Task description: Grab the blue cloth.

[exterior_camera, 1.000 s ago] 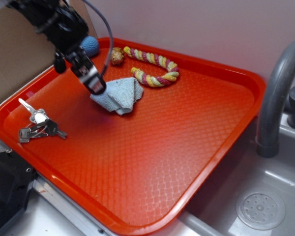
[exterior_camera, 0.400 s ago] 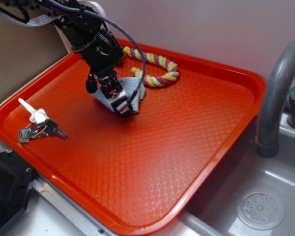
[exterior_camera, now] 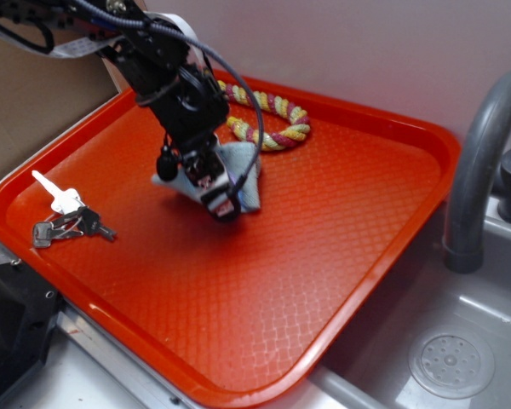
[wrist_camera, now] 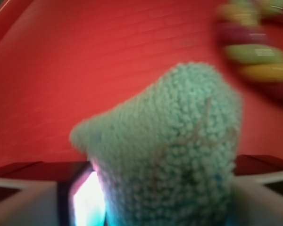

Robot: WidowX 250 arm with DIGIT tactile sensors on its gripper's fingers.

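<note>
The blue cloth (exterior_camera: 245,188) lies rumpled on the red tray (exterior_camera: 341,256), just in front of the rope toy. My gripper (exterior_camera: 201,184) is down on it, a finger on either side of the fabric. In the wrist view the cloth (wrist_camera: 179,141) rises in a bunched peak and fills the gap between the fingers of the gripper (wrist_camera: 165,207), pinched between them. Part of the cloth is hidden under the arm.
A yellow and red rope toy (exterior_camera: 277,119) curls at the tray's back edge. A bunch of keys (exterior_camera: 64,217) lies at the tray's left. A grey faucet (exterior_camera: 481,162) and a sink drain (exterior_camera: 451,362) are to the right. Cardboard (exterior_camera: 25,102) stands at the back left.
The gripper came from the cloth's left edge rightward and down over it. The cloth, rumpled before, is now bunched between the fingers and shifted slightly right.
</note>
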